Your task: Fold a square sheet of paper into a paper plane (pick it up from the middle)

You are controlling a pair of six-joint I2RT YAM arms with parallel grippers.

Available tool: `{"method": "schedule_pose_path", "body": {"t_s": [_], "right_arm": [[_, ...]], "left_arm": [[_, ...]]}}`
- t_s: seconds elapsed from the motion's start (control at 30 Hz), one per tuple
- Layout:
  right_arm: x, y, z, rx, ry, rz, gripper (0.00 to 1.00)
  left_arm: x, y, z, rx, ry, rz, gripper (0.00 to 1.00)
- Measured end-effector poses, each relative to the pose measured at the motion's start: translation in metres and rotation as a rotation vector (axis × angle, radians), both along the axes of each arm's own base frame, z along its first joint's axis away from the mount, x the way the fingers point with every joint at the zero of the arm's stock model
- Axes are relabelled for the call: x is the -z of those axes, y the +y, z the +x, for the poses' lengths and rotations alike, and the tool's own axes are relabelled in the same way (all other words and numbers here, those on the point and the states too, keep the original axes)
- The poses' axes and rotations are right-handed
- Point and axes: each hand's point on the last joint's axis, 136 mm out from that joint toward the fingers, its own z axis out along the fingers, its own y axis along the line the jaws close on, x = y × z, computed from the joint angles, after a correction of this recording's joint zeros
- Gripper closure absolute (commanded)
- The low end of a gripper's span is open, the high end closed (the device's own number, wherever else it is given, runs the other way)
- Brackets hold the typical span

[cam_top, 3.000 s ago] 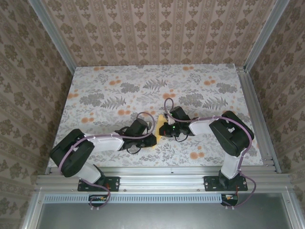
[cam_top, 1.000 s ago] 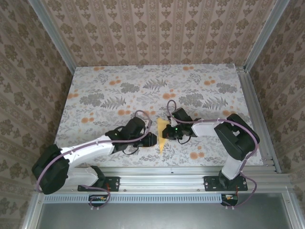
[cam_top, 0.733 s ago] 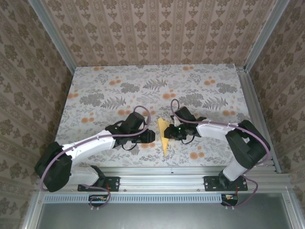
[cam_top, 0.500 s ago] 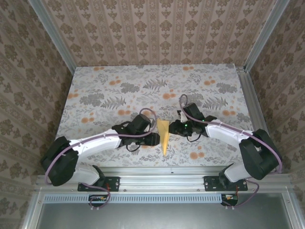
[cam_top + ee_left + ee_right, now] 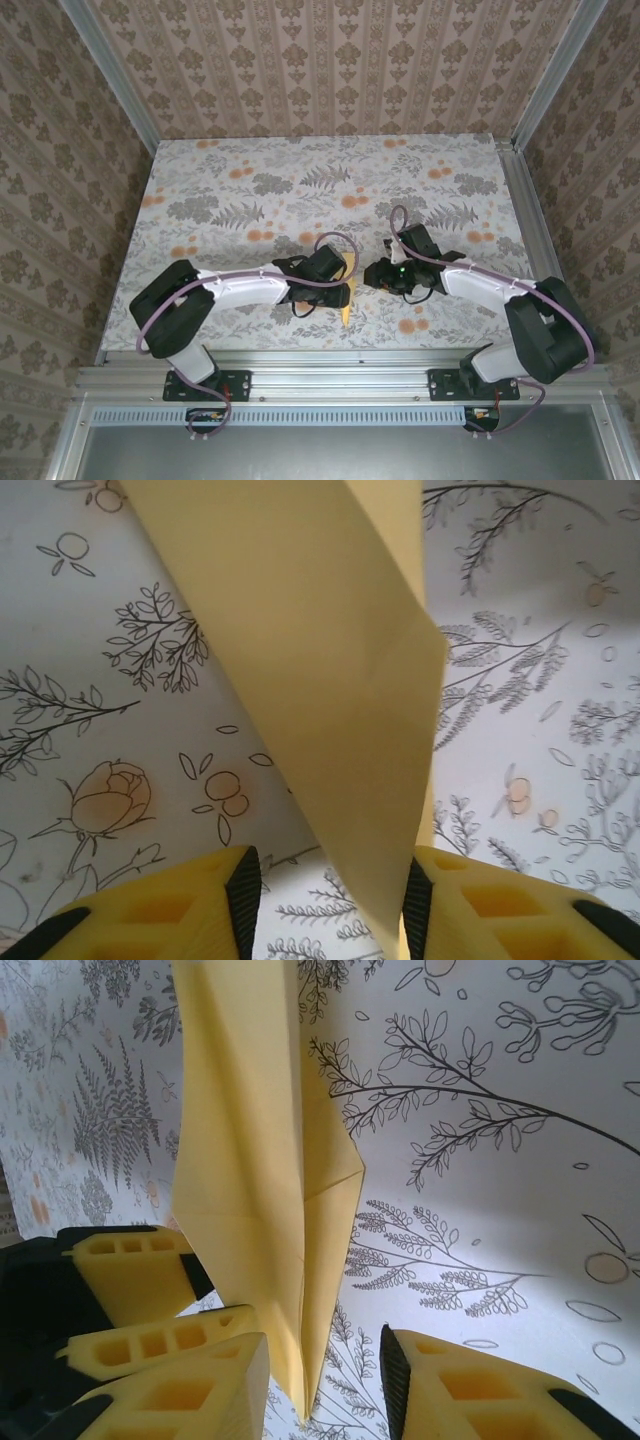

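The left arm (image 5: pixel 240 288) is stretched low over the table from its base toward the right, with the elbow folded close to the base. The right arm (image 5: pixel 485 285) is stretched low toward the left in the same manner. The left gripper (image 5: pixel 346 291) and the right gripper (image 5: pixel 372 275) are pointed at each other, very near one another. In the left wrist view the left jaws are seen parted, with a clear gap between the pads (image 5: pixel 243 895). The right fingers (image 5: pixel 470 1390) are held apart as well.

The surface (image 5: pixel 200 190) is covered by a cloth (image 5: pixel 300 170) printed with grey leaves and orange flowers; a paper plane (image 5: pixel 346 308) is seen at lower centre.
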Motion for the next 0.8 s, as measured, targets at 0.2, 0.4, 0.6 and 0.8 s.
{"method": "schedule_pose_path", "body": {"t_s": [0.2, 0.4, 0.6, 0.8], "right_arm": [[0.011, 0.008, -0.001, -0.02, 0.026, 0.032, 0.6], [0.019, 0.027, -0.009, -0.067, 0.042, 0.054, 0.58], [0.031, 0.045, -0.017, -0.104, 0.067, 0.058, 0.57], [0.027, 0.058, -0.015, -0.116, 0.053, 0.082, 0.55]], "left_arm": [[0.004, 0.001, 0.002, -0.014, -0.001, 0.01, 0.81], [0.004, 0.008, 0.005, -0.049, -0.003, -0.035, 0.86], [0.01, 0.018, 0.004, -0.081, 0.021, -0.078, 0.87], [0.008, 0.019, 0.004, -0.088, 0.025, -0.125, 0.88]]}}
